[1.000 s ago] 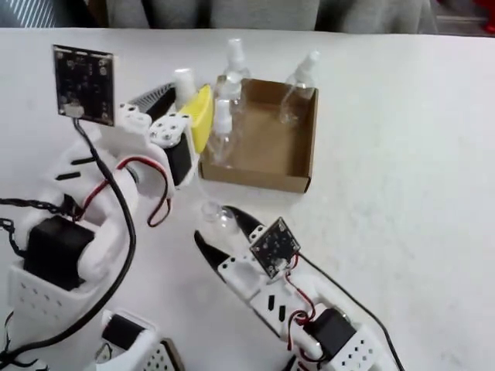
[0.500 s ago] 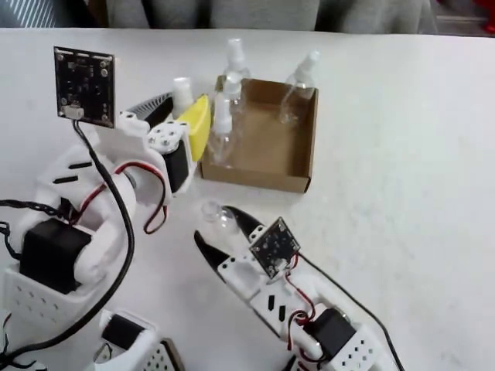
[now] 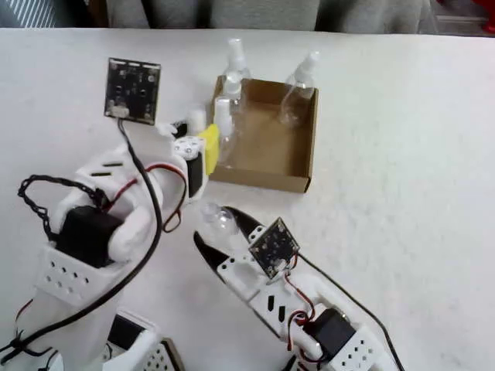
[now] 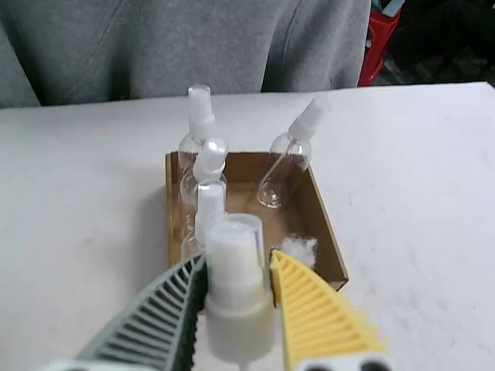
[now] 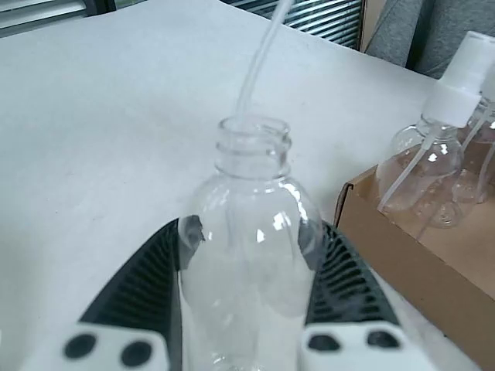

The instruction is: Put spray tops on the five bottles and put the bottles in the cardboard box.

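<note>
Your left tool (image 4: 238,263) clamps the top (image 4: 238,305), your right tool (image 5: 249,232) the last bottle (image 5: 251,263): thread the tube (image 5: 259,62) down into it.

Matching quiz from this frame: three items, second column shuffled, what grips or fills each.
1. white plastic spray top
2. clear uncapped plastic bottle
3. brown cardboard box

A. gripped by the black right gripper
B. has capped clear bottles standing in it
C. gripped by the grey-and-yellow left gripper

Pairs: 1-C, 2-A, 3-B
</note>
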Robot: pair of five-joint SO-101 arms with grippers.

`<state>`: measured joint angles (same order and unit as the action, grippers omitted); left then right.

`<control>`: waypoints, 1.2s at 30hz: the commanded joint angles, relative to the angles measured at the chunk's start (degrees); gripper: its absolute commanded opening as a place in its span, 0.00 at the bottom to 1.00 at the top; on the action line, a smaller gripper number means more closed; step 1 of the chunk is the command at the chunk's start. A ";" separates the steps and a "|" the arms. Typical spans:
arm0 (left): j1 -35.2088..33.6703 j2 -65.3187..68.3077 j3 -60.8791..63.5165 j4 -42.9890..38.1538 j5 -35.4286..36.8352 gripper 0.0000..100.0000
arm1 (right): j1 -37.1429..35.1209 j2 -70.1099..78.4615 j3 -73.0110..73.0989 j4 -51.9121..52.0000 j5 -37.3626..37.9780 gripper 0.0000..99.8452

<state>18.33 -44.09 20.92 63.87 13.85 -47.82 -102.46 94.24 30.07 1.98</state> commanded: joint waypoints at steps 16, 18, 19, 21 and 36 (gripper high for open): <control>5.67 -27.30 37.36 -19.52 4.75 0.02 | 0.31 -0.75 -0.53 0.04 0.00 0.02; 5.67 -31.34 40.09 -19.69 4.75 0.02 | 0.31 -0.75 -0.53 0.13 0.00 0.02; 5.67 -33.19 41.14 -19.69 4.75 0.02 | 0.31 -0.75 -0.53 0.13 0.00 0.02; 5.67 -36.35 42.90 -19.34 4.75 0.02 | 0.31 -0.75 -0.53 0.13 0.00 0.02; 6.02 -48.31 50.11 -19.43 5.19 0.02 | 0.40 -0.75 -0.53 0.13 0.00 0.02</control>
<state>23.69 -89.45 70.95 45.05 18.42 -47.74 -102.37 94.68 30.15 1.89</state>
